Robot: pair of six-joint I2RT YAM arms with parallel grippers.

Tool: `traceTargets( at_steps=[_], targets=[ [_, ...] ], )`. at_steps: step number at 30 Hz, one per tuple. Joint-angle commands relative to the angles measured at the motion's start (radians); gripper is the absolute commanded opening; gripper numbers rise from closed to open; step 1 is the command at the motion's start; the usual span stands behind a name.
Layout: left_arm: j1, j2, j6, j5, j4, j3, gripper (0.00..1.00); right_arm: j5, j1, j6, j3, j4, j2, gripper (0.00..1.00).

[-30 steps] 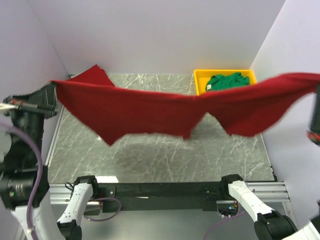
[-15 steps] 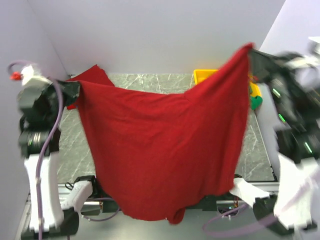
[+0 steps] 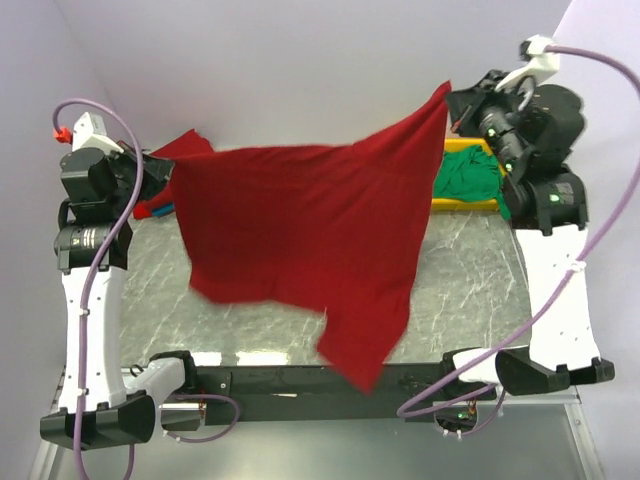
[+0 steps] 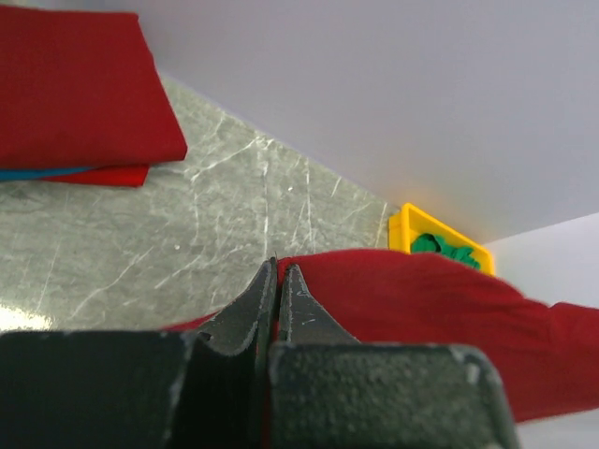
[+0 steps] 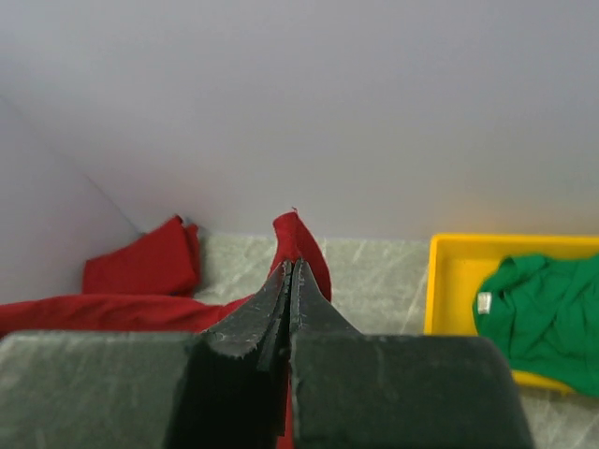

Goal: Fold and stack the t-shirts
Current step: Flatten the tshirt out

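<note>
The left tool (image 3: 160,186) is pinched narrow on one corner of a dark red t-shirt (image 3: 300,225). The right tool (image 3: 452,102), raised higher, is pinched just as tight on the opposite corner, its fingers pressed together on the cloth. The shirt hangs stretched in the air between the two tools, sloping up toward the right tool, and its loose lower end droops to a point below and between them, above the marble surface (image 3: 470,285). Beyond the left tool, at the far corner, a stack of folded red shirts (image 4: 75,89) rests on the surface with a thin blue edge (image 4: 42,173) showing in it, probably a blue shirt. Just below the right tool sits a yellow tray (image 5: 447,281) holding a crumpled green t-shirt (image 5: 547,313) with a small white tag (image 5: 484,302).
</note>
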Motion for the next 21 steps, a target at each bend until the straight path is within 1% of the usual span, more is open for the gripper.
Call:
traceTargets(
  at_steps=[1, 5, 9, 13, 17, 21],
  targets=[
    [0.002, -0.051, 0.015, 0.015, 0.057, 0.082, 0.00, -0.033, -0.001, -0.015, 0.121, 0.037, -0.062, 0.00],
    [0.002, -0.148, 0.012, -0.008, 0.037, 0.103, 0.00, -0.062, 0.000, -0.010, 0.182, 0.002, -0.117, 0.00],
    [0.002, -0.263, 0.009, -0.074, 0.029, 0.116, 0.00, -0.069, 0.000, -0.013, 0.214, 0.000, -0.191, 0.00],
    [0.004, -0.375, 0.044, -0.123, 0.024, 0.161, 0.00, -0.081, 0.000, -0.032, 0.300, -0.003, -0.249, 0.00],
    [0.002, -0.415, 0.081, -0.145, -0.002, 0.235, 0.00, -0.069, 0.000, -0.053, 0.390, 0.005, -0.279, 0.00],
    [0.004, -0.404, 0.120, -0.154, -0.048, 0.324, 0.00, -0.062, 0.000, -0.035, 0.429, 0.028, -0.289, 0.00]
  ],
)
